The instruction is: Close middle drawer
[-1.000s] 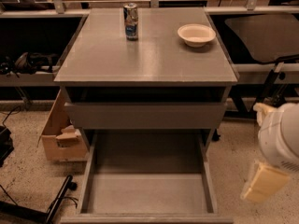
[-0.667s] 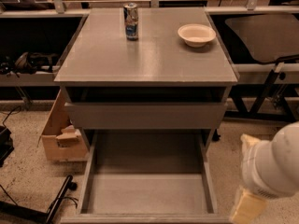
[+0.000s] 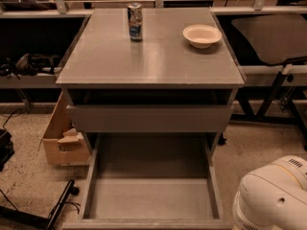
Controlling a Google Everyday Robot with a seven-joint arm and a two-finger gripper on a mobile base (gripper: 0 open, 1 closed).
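Note:
The middle drawer point(image 3: 151, 198) is pulled far out of the grey cabinet toward me. Its long shallow grey tray is empty, and its front panel lies along the bottom edge of the view. Above it, another grey drawer front point(image 3: 148, 118) sits nearly flush under the cabinet top point(image 3: 151, 56). Only the white rounded housing of my arm point(image 3: 273, 198) shows, at the bottom right beside the open drawer's right side. The gripper itself is out of view below that corner.
A drink can point(image 3: 135, 21) and a white bowl point(image 3: 202, 35) stand at the back of the cabinet top. A cardboard box point(image 3: 64, 138) sits on the floor left of the cabinet. A black stand leg point(image 3: 60, 210) lies at lower left. Tables and chair legs stand on both sides.
My arm's white housing has dropped from the right edge to the bottom right corner and come closer. The cream-coloured part below it has left the view. The drawer has not moved.

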